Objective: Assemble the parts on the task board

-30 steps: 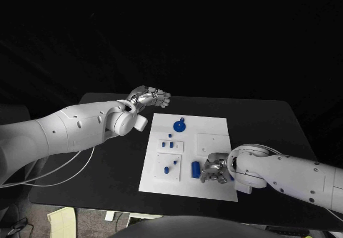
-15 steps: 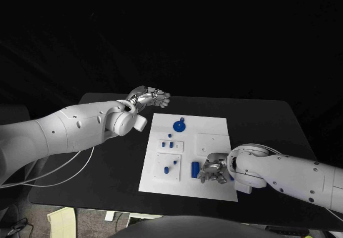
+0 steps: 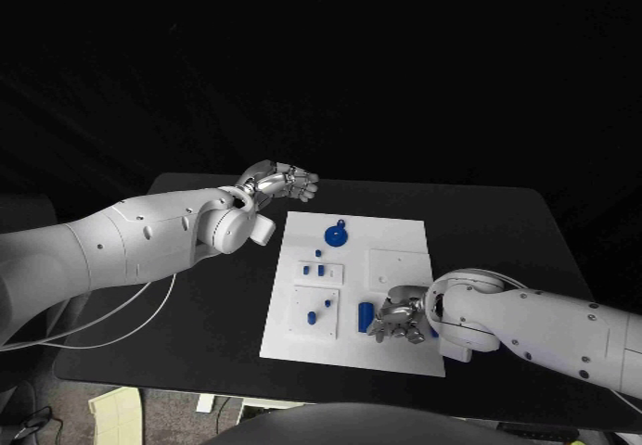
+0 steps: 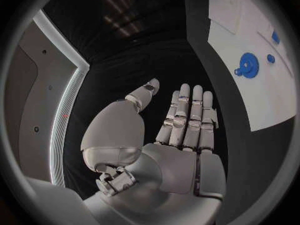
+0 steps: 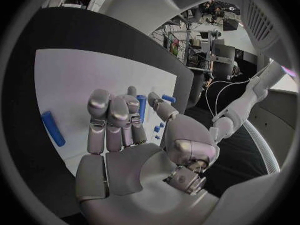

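The white task board [image 3: 402,269] lies in the middle of the black table. On it are a blue gear-like part [image 3: 338,235], several small blue pieces [image 3: 315,271] and a blue cylinder [image 3: 365,316] lying flat. My right hand [image 3: 402,321] hovers low over the board's near right part, its fingers bent. In the right wrist view the blue cylinder [image 5: 141,107] shows just past the fingertips [image 5: 112,105] and the thumb, and I cannot tell if they touch it. Another blue cylinder [image 5: 52,128] lies on the board to one side. My left hand [image 3: 278,181] is raised beyond the board's far left corner, fingers straight and holding nothing.
The black table [image 3: 508,232] has bare surface to the right of the board and behind it. My left forearm [image 3: 160,236] stretches over the table's left side. A white cable [image 3: 127,320] hangs off the left edge.
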You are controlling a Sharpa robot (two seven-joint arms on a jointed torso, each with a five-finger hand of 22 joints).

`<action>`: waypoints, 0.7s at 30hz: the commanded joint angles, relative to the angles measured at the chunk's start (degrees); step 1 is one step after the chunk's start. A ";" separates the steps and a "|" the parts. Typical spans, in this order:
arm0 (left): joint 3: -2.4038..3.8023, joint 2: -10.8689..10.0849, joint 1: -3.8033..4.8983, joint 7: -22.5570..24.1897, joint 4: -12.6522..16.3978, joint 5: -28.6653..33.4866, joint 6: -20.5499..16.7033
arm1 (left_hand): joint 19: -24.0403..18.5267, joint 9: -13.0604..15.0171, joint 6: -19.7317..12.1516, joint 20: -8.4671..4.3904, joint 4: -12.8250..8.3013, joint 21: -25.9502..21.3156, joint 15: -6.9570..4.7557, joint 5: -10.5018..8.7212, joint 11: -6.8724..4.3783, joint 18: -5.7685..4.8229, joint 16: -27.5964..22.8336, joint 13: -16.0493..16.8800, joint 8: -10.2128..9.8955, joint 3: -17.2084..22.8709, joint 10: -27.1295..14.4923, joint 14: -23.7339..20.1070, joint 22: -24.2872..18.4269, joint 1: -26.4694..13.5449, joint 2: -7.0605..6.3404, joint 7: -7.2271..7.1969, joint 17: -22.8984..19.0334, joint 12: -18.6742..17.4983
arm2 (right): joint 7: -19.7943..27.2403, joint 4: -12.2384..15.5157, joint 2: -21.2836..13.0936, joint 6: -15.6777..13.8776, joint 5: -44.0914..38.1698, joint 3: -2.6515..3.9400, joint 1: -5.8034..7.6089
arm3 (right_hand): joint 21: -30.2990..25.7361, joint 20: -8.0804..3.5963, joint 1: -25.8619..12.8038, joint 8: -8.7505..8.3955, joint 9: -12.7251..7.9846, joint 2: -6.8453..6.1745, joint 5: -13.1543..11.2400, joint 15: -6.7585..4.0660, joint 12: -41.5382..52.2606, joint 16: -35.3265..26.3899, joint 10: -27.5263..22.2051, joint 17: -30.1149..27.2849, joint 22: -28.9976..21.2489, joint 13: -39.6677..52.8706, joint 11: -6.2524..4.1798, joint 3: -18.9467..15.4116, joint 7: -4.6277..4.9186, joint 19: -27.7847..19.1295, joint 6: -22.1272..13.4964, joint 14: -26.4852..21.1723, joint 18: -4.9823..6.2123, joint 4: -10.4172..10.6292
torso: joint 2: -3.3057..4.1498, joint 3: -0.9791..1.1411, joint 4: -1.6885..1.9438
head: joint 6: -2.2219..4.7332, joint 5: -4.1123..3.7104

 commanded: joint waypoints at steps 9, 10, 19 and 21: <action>0.03 0.02 0.03 0.43 0.13 0.28 0.69 | 0.30 -0.09 -0.40 0.11 0.26 -0.41 0.16 -0.10 0.09 0.97 -0.27 -0.09 0.40 0.21 -0.15 0.27 0.10 -0.10 -0.07 -0.11 0.09 -0.16 | 5.87 2.74 -4.37 -3.42 1.67 0.29 0.88 | -0.13 -0.54 2.07 -0.57 0.03 -0.99 0.01 -0.24 -0.37 -0.26 0.18 -0.12 0.52 0.14 0.25 -0.86 0.56 0.03 -0.27 0.06 3.13 -0.41 | -0.06 0.02 -0.11 | 0.50 -0.21; 0.03 -0.02 0.03 0.43 0.14 0.28 0.71 | 0.30 -0.09 -0.40 0.12 0.26 -0.41 0.16 -0.11 0.09 0.97 -0.27 -0.09 0.40 0.20 -0.15 0.27 0.10 -0.10 -0.08 -0.11 0.09 -0.16 | 6.19 3.11 -4.92 -3.36 1.67 0.44 1.31 | -0.16 -0.59 2.48 -0.60 0.09 -1.28 0.02 -0.17 -0.36 -0.27 0.14 -0.14 0.50 0.17 0.33 -1.01 0.63 0.03 -0.39 0.07 3.13 -0.40 | -0.06 0.02 -0.12 | 0.59 -0.32; 0.00 -0.27 0.04 0.42 0.19 0.28 0.67 | 0.30 -0.09 -0.39 0.13 0.28 -0.44 0.17 -0.15 0.10 0.95 -0.30 -0.11 0.42 0.14 -0.15 0.27 0.14 -0.13 -0.17 -0.14 0.12 -0.16 | 5.52 3.57 -9.89 -4.40 0.30 1.32 4.48 | -0.41 -0.83 5.36 -0.95 0.43 -3.39 0.03 0.07 -0.24 -0.42 -0.03 -0.19 0.38 0.34 0.60 -1.86 0.95 0.07 -1.48 0.09 3.13 -0.40 | -0.02 0.06 -0.15 | 1.04 -1.23; 0.00 -0.31 0.04 0.39 0.19 0.28 0.75 | 0.30 -0.09 -0.39 0.13 0.28 -0.45 0.17 -0.16 0.10 0.95 -0.30 -0.11 0.42 0.14 -0.15 0.27 0.14 -0.13 -0.18 -0.15 0.13 -0.16 | 5.55 3.29 -10.69 -4.27 -1.51 1.40 4.93 | -0.41 -0.85 5.86 -0.60 0.77 -3.58 0.01 0.02 -0.16 -0.38 0.01 -0.17 0.38 0.38 0.54 -2.12 0.87 0.13 -1.08 0.12 3.13 -0.37 | -0.02 0.11 -0.13 | 1.21 -1.37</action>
